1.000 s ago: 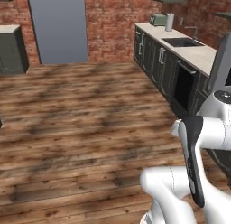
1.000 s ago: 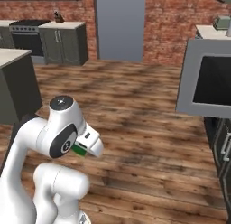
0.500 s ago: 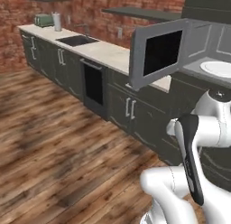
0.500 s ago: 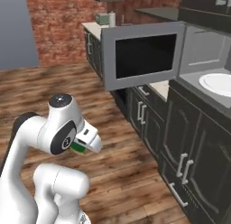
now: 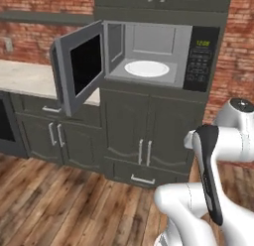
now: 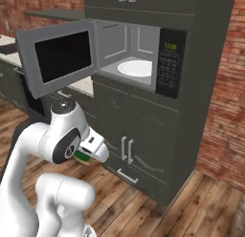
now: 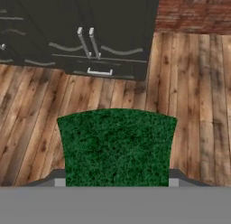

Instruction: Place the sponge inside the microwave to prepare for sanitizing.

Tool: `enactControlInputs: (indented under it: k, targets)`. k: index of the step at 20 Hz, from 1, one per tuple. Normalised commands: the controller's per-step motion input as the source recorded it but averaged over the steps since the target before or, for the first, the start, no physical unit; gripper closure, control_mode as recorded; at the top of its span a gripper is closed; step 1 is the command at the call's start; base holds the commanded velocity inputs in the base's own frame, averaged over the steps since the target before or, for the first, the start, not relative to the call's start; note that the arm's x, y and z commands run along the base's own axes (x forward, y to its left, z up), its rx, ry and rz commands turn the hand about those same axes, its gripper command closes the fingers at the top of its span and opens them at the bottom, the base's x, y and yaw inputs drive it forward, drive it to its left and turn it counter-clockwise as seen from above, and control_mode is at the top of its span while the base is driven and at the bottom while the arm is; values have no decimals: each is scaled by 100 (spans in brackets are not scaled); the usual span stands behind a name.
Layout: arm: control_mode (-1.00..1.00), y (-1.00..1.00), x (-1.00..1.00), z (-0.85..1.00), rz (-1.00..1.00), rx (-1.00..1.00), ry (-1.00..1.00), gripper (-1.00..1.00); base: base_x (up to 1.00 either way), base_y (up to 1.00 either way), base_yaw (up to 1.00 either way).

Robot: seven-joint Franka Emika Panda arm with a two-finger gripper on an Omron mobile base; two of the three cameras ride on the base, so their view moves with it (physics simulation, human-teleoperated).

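One sponge (image 7: 116, 146), green face toward the hand camera, sits clamped in my gripper (image 6: 91, 154), low by the arm and well below the one microwave (image 5: 149, 54). Its one door (image 5: 77, 71) swings out left; I judge a rising arm could clip it. One white plate (image 5: 147, 68) lies on the cavity floor, and a loose grip could drop the sponge short.

Looking along your gripper (image 7: 116, 182), you see the sponge (image 7: 117, 146) clamped between the jaws, its green face toward the camera and covering the lower middle of the view. Beyond it lies the wood floor (image 7: 194, 105). Dark cabinet doors (image 7: 76, 29) with paired silver handles (image 7: 88, 42) stand at the top, and brick wall (image 7: 194, 13) at upper right.
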Motion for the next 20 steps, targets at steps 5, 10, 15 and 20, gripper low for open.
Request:
enactControlInputs:
  k: [5,10,15,20]
  targets:
    - [100,0,0,0,0,0,0,100,54,6,-38]
    - [100,0,0,0,0,0,0,100,65,17,-2]
    - [100,0,0,0,0,0,0,100,75,16,26]
    - [100,0,0,0,0,0,0,100,74,9,21]
